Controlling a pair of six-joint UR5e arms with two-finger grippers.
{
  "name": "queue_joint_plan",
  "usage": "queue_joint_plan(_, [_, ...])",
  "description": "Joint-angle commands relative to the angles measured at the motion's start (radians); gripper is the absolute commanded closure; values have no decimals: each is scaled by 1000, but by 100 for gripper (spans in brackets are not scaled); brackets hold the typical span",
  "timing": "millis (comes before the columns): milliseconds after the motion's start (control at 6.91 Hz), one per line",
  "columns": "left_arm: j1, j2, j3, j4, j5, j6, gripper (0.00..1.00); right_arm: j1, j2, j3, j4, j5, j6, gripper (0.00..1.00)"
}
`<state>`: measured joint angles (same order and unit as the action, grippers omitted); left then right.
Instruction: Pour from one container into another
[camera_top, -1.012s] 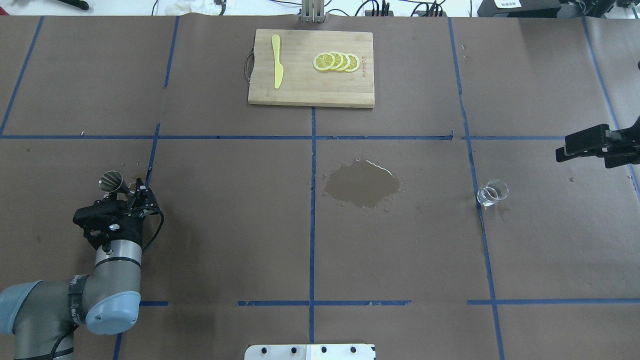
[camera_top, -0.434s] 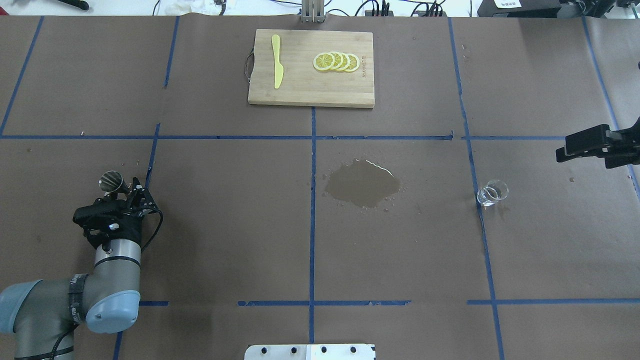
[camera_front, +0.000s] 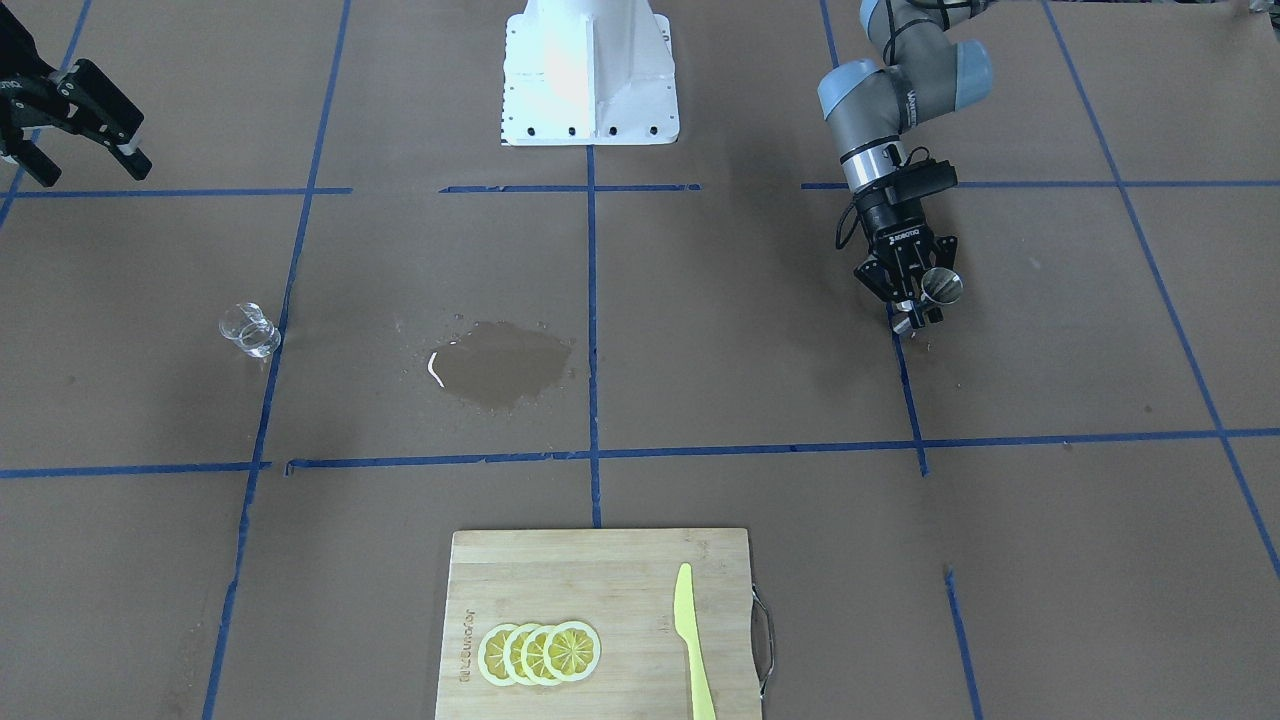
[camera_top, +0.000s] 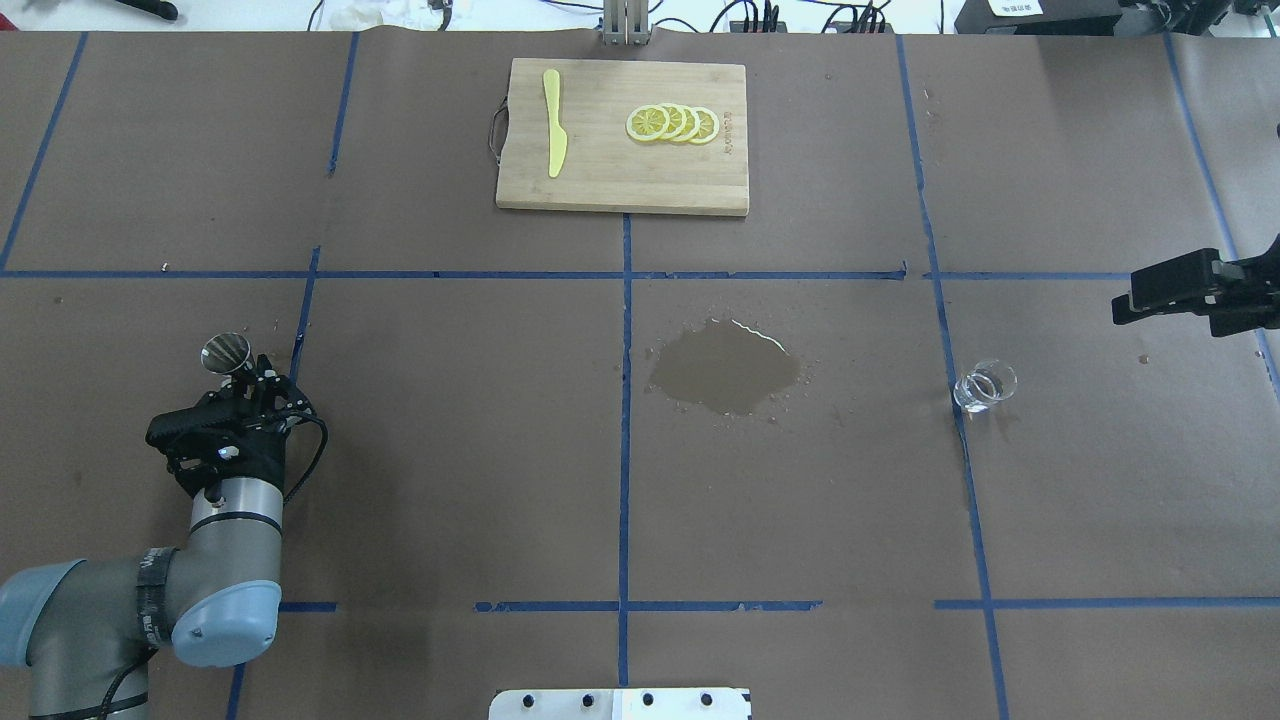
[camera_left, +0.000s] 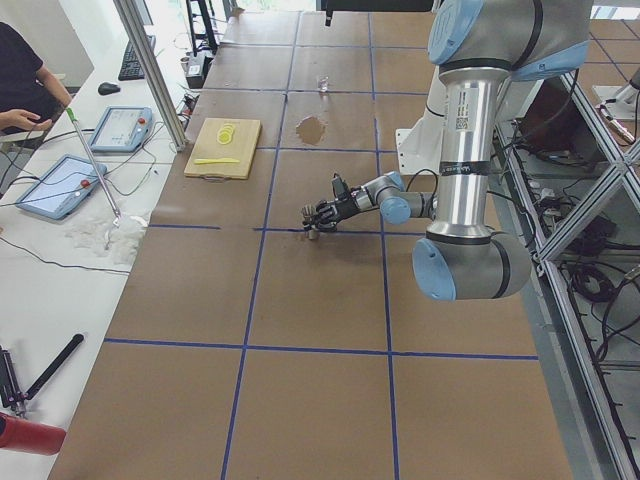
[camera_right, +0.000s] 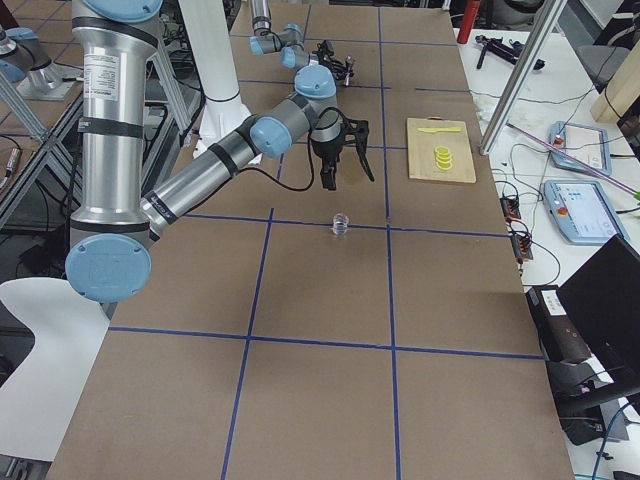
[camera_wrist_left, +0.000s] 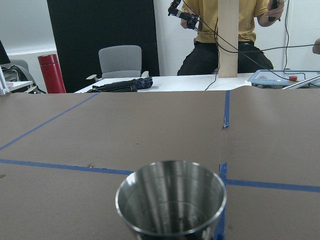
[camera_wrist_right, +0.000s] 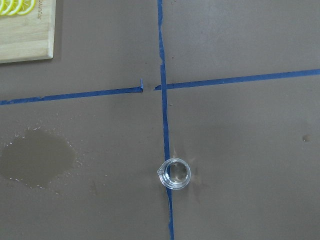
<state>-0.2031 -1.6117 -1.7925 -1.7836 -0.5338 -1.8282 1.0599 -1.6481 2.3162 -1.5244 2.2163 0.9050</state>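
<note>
Well apart: glass cup (camera_wrist_right: 174, 174) on tape line (camera_wrist_right: 161, 50), jigger (camera_front: 941, 285) in left fingers (camera_front: 908, 292)

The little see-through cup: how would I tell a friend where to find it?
On the brown paper-covered table, find the dark wet puddle in the middle. Toward the robot's right of it, the small clear glass cup stands alone on a blue tape line. Unlike the shiny steel hourglass jigger far across the table, it is see-through.

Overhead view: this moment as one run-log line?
left gripper shut on jigger | right gripper open, apart from glass cup | puddle mid-table
</note>
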Motion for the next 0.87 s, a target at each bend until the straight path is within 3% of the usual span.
queue_joint_plan(0, [-10,-1,-80,-5,0,3,100,0,1,3,1,-26,0,0])
queue_joint_plan(289, [-28,-19,-146,-7,0,67,100,-32,-22,27,35,-93,3,0])
queue_joint_plan(434, [-36,-43,-148,-7,0,79,100,-67,-110,28,179,-140,32,0])
queue_joint_plan(578, [-42,-59,-150,-11,-2,102,100,-151,-206,26,339,-250,82,0])
queue_joint_plan(723, [-48,-62,-157,-52,-5,160,100,-202,-222,26,369,-315,106,0])
